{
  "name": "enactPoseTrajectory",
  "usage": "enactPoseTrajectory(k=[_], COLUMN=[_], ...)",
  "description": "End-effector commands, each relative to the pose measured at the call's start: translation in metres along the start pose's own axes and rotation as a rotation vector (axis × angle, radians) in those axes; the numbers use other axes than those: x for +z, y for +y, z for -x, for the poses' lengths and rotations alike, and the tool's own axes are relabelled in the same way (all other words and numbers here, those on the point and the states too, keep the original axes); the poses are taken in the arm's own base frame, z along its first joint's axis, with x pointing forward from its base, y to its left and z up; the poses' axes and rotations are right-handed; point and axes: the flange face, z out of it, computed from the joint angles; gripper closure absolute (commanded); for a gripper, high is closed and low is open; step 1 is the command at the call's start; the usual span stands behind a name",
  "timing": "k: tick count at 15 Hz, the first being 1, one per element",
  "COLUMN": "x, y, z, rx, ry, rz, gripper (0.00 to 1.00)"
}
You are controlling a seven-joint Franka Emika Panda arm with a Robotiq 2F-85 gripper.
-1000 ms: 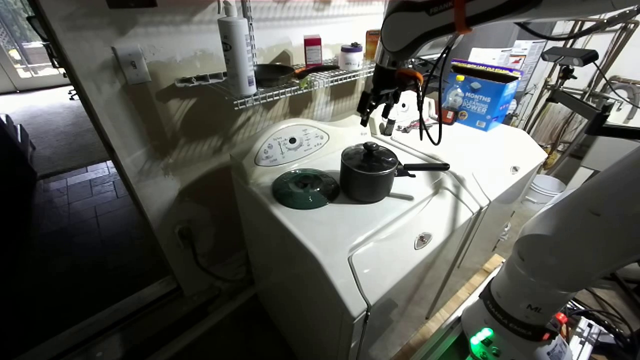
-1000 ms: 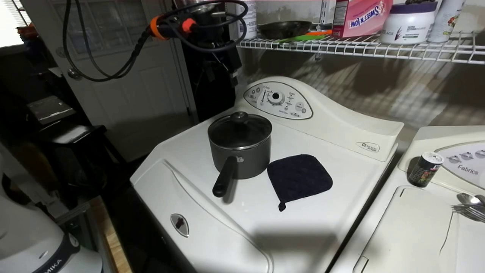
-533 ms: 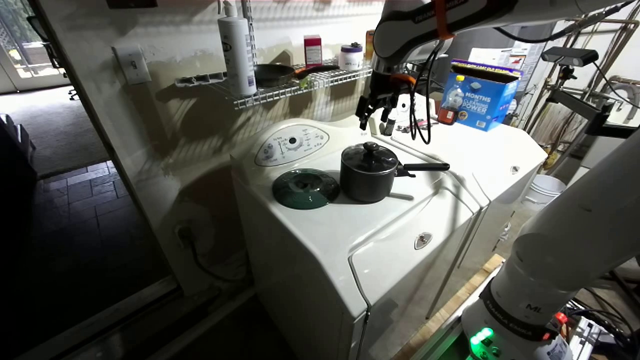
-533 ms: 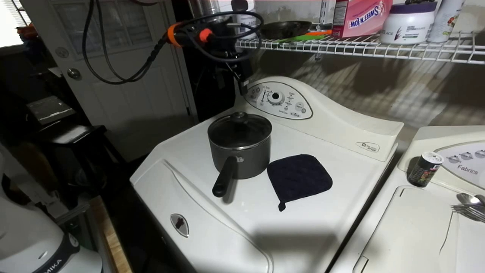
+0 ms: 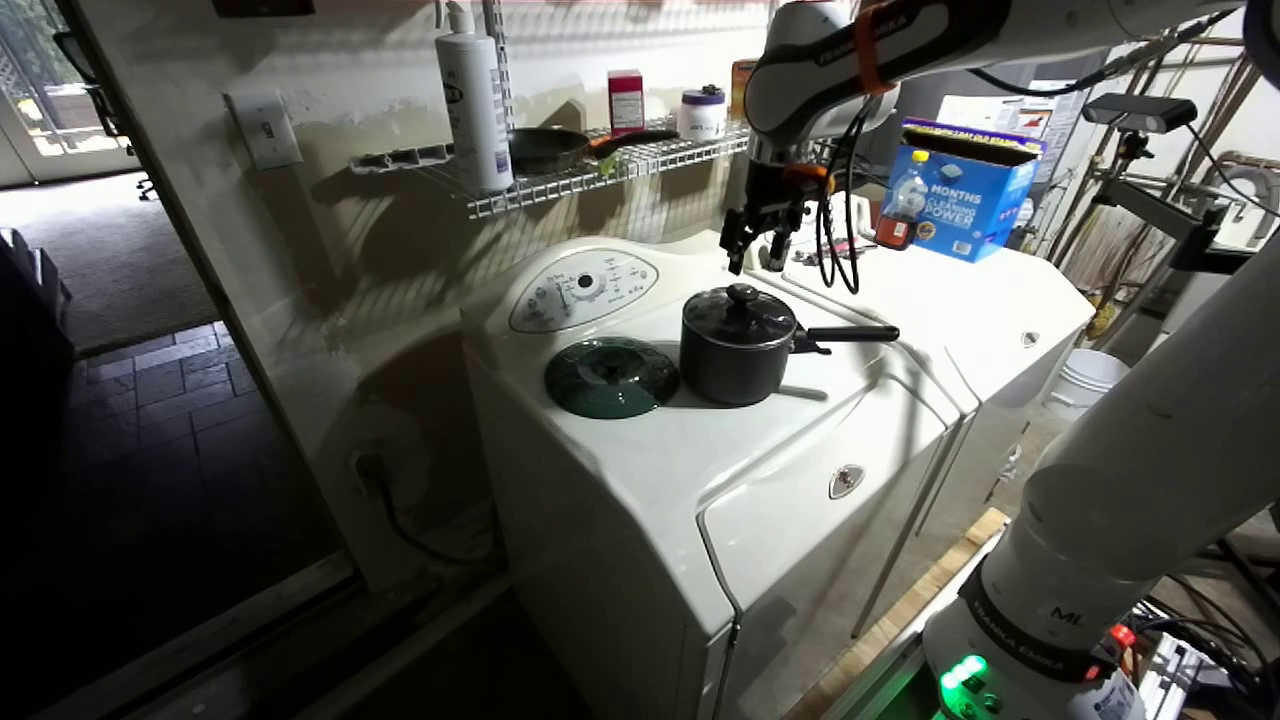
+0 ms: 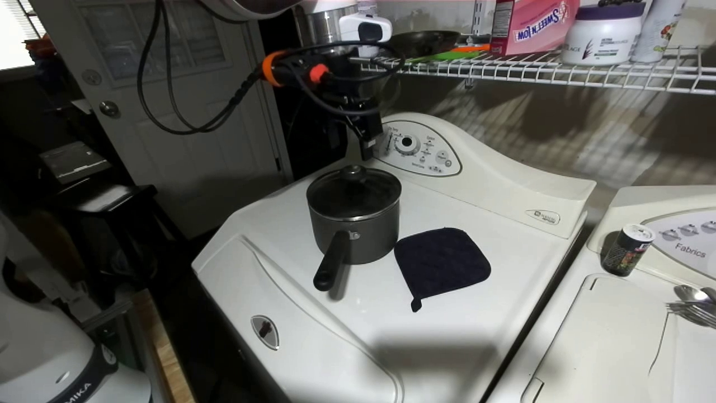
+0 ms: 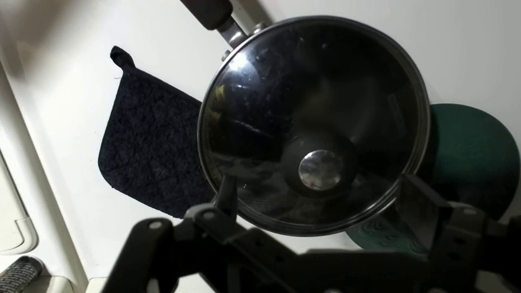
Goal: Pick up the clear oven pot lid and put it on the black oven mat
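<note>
- Clear pot lid (image 7: 313, 122): it sits on the dark pot (image 5: 733, 370), glass inside a metal rim, with its black knob (image 5: 742, 293) uppermost.
- Gripper (image 5: 756, 262): it hangs over the lid, pointing down, and clear of it in both exterior views. In the wrist view its two fingers (image 7: 419, 207) are spread wide, with the knob showing between them; they have hold of nothing.
- Pot handle (image 6: 334, 260): long and black, pointing toward the near left in an exterior view.
- Black quilted mat (image 6: 442, 262): a flat square with a small loop (image 6: 416, 305) at one corner, lying just right of the pot. I cannot tell whether its edge touches the pot.
- Dark green round mat (image 5: 612, 380): it lies flat, just left of the pot in an exterior view; contact with the pot cannot be made out.
- White appliance (image 5: 640, 455): its top bears the pot and both mats, and a control panel (image 6: 411, 146) rises at the far edge.
- Wire shelf (image 6: 520, 70): on the far wall, carrying a frying pan (image 6: 422, 43), a pink box (image 6: 537, 28) and a purple-lidded jar (image 6: 601, 36).
- Neighbouring appliance (image 6: 609, 330): to the right, with a dark can (image 6: 626, 250) and metal cutlery (image 6: 696, 305) on it.
</note>
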Motion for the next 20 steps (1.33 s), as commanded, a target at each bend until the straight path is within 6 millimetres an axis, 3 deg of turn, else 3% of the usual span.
enactPoseTrajectory(k=[1, 10, 20], x=[0.010, 0.036, 0.041], y=[0.003, -0.007, -0.012], z=[-0.004, -0.006, -0.011], rx=[-0.020, -0.087, -0.142], ry=[-0.051, -0.104, -0.098], rz=[-0.026, -0.066, -0.077], gripper=[0.00, 0.00, 0.00])
